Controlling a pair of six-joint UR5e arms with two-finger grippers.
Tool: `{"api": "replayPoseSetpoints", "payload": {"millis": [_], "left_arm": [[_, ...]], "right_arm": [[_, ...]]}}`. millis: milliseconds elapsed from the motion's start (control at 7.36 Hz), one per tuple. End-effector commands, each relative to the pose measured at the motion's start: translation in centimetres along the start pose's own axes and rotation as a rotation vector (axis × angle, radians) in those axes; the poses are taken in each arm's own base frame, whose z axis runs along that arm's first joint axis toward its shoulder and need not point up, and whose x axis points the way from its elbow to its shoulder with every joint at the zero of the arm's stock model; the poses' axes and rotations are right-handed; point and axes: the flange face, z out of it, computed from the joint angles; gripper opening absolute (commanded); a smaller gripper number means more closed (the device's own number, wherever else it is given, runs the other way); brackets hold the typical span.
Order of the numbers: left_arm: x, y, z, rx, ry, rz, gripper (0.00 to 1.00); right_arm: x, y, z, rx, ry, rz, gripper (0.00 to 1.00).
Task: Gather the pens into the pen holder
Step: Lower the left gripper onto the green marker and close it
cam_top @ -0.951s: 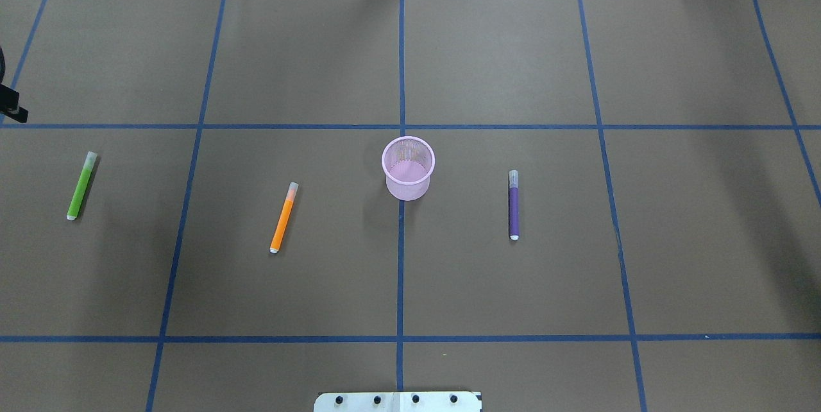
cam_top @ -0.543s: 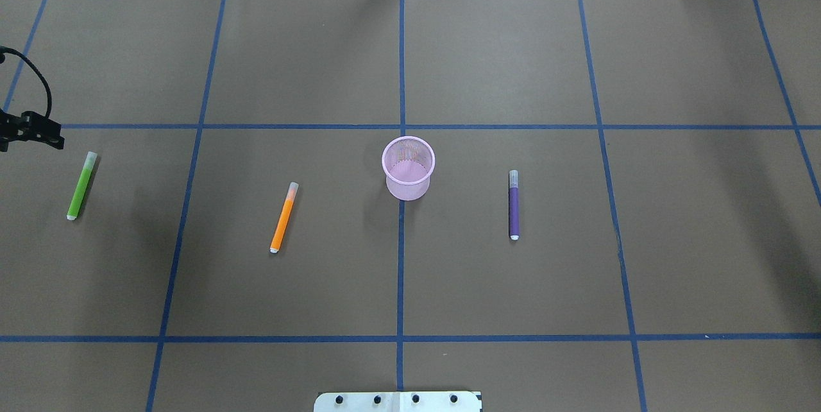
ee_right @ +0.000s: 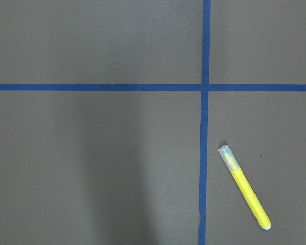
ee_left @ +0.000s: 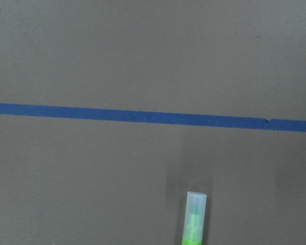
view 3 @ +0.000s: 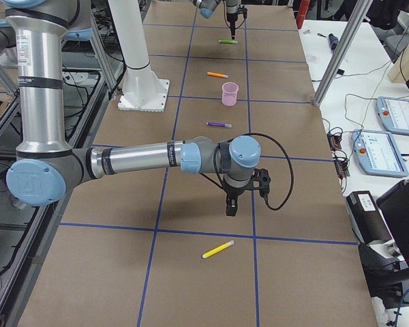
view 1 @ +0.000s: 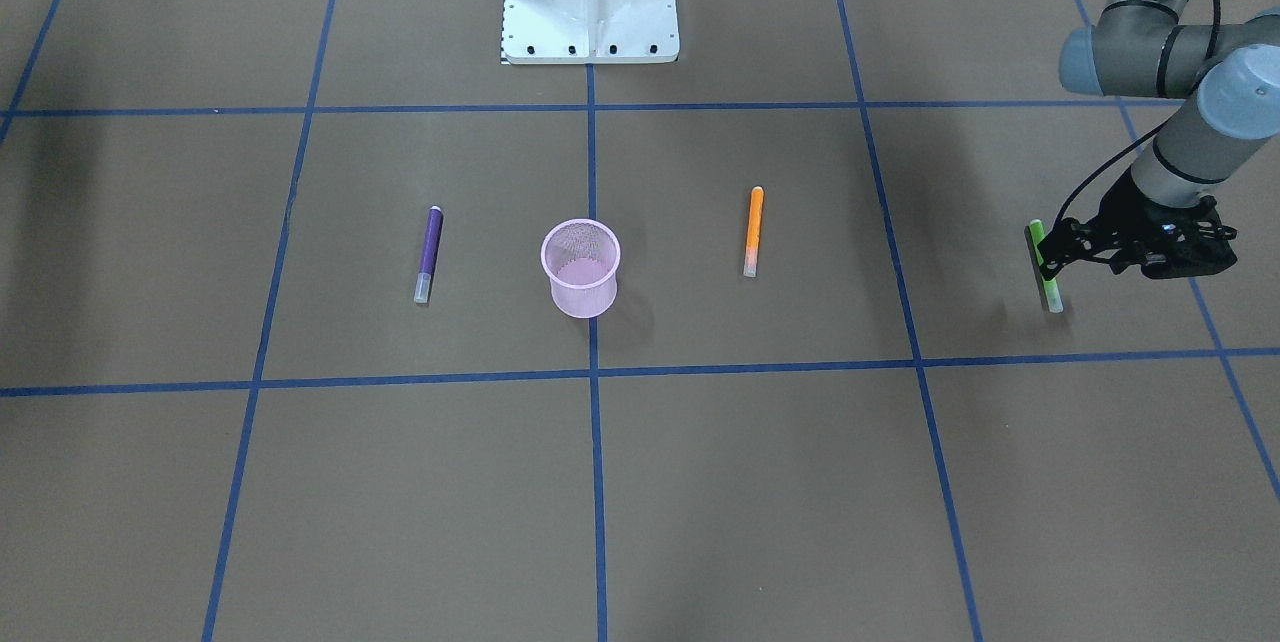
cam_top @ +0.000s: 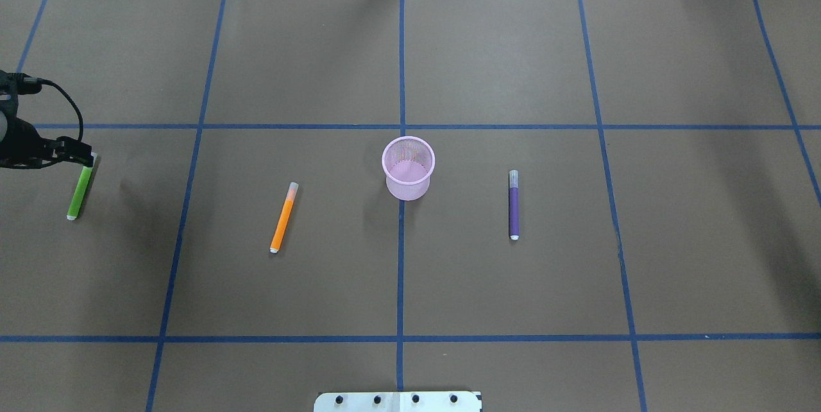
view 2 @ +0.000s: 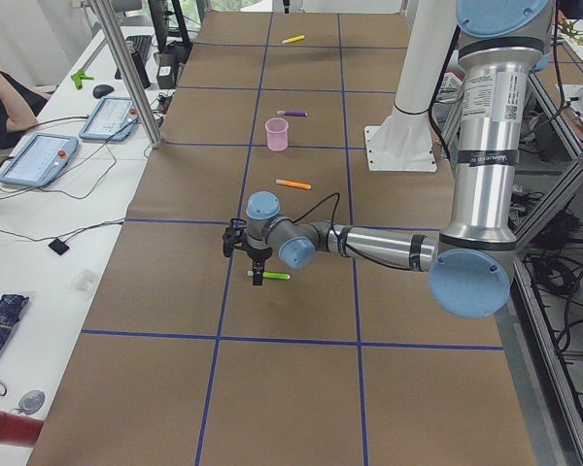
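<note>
The left claw (cam_top: 82,154) has advanced from the left edge of the overhead view toward the green pen (cam_top: 79,190). Earlier well apart from that pen, it now stands over the pen's capped end. More of its cable (cam_top: 70,104) has entered view.

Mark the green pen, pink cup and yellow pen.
green pen (cam_top: 79,192), overhead view, middle of the barrel
pink cup (cam_top: 408,190), overhead view, outer wall below the rim
yellow pen (ee_right: 246,189), right wrist view, mid-barrel
</note>
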Motion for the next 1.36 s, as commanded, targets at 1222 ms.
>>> {"api": "replayPoseSetpoints", "payload": {"millis": [1222], "left_arm": [[0.9, -0.7, 2.7, -0.028, -0.016, 0.015, 0.50]], "right_arm": [[-0.1, -0.1, -0.1, 0.002, -0.001, -0.002, 1.00]]}}
